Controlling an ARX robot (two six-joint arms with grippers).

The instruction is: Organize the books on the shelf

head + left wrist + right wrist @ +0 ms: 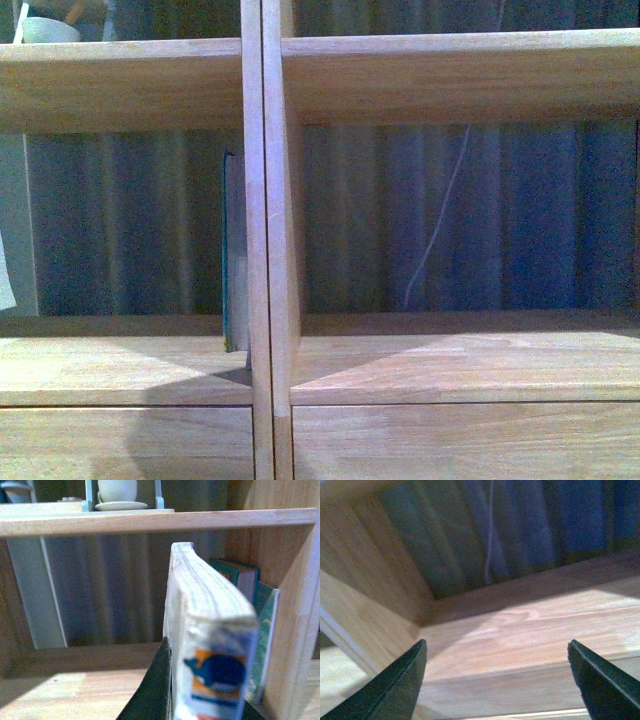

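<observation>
The light-wood shelf [266, 250] fills the front view, its central divider splitting two compartments. A thin dark teal book [233, 260] stands upright against the divider in the left compartment. In the left wrist view my left gripper [200, 700] is shut on the white paperback book [210, 630], held upright with its spine towards the camera and a blue-and-orange picture on it. Teal books [260, 630] stand just beyond it against the shelf wall. My right gripper [497, 670] is open over the bare board of the right compartment [530, 625]. Neither arm shows in the front view.
A white cup on a saucer [120, 495] stands on the shelf board above the left compartment. Dark pleated curtain [480, 220] shows through the open back, with a thin white cord [435, 230] hanging. Drawer fronts [450, 440] lie below the compartments.
</observation>
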